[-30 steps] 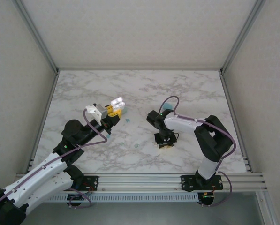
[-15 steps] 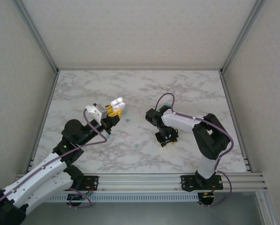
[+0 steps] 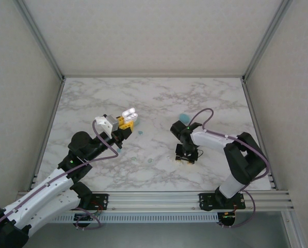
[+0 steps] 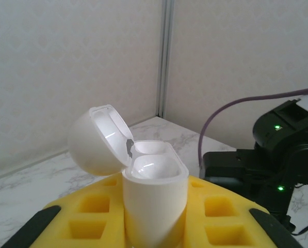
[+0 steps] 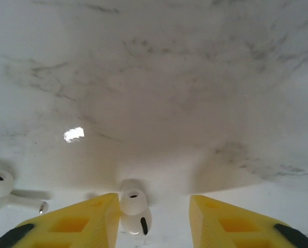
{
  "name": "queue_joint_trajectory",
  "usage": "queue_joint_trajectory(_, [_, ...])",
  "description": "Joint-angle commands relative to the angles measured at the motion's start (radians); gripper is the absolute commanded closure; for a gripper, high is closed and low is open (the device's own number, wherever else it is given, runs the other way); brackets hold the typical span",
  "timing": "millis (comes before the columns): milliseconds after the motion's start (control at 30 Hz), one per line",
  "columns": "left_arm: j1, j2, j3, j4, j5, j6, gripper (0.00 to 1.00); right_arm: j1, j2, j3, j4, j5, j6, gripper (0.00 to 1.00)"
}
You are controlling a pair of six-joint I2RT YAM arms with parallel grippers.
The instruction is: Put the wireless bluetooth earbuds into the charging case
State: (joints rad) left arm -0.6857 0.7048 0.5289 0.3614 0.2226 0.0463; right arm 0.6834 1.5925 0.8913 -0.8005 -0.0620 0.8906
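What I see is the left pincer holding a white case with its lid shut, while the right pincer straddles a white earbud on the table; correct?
One slip: the lid is open. The left wrist view shows the white case in the left pincer with its lid flipped back. The right pincer does straddle a white earbud on the table.

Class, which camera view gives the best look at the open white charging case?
The left wrist view: the charging case stands close and large, gripped in the left hand, its lid tipped open to the left. The top external view shows it as a small white shape at that hand's tip.
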Motion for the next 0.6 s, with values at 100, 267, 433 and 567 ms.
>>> queue_joint_trajectory(100, [-0.005,-0.013,0.021,0.019,0.001,0.006,0.88,0.002,-0.115,-0.075,0.103,-0.017,0.229,0.57])
queue_joint_trajectory(267, [-0.005,-0.010,0.023,0.022,-0.001,0.009,0.88,0.017,-0.094,-0.080,0.099,-0.036,0.251,0.57])
queue_joint_trajectory(433, [-0.005,-0.003,0.024,0.024,0.006,0.006,0.88,0.025,-0.095,-0.103,0.110,-0.031,0.288,0.58])
queue_joint_trajectory(567, [-0.005,-0.004,0.025,0.022,0.004,0.006,0.88,0.033,-0.115,-0.117,0.101,-0.011,0.315,0.59])
